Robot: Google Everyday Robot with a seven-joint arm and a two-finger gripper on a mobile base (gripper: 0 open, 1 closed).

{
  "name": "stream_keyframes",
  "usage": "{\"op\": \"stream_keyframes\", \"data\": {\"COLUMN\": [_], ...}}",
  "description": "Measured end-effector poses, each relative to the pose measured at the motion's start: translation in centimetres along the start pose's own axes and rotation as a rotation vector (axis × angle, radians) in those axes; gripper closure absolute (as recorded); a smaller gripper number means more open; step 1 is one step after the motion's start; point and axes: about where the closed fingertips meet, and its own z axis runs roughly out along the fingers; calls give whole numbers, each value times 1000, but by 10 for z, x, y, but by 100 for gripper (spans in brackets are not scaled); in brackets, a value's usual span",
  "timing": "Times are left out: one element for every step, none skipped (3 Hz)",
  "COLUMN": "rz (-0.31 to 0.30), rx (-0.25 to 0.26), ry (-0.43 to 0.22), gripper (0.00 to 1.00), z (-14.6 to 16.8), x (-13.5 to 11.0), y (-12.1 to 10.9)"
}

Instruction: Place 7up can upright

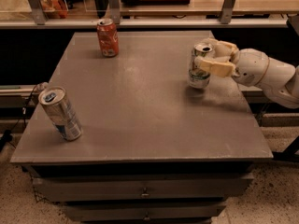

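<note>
The 7up can (200, 68), silver with green print, stands upright at the right side of the grey table (140, 111), its base at or just above the tabletop. My gripper (211, 58) reaches in from the right and is opening around the can, one cream finger (216, 67) across its front and the other behind its top. The white arm (268, 76) trails off past the table's right edge.
An orange-red can (108, 37) stands upright at the back left. A silver can with a blue-and-white label (60, 114) stands tilted near the front left corner. A shelf with metal posts (112, 3) runs behind the table. Drawers (145, 188) sit below the top.
</note>
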Motion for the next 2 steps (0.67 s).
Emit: {"op": "stream_keyframes", "data": {"rz": [-46, -40], "rx": [-22, -35], "ry": [6, 32], "gripper": [53, 22], "z": [0, 1], "x": [2, 12], "y": [8, 16]}}
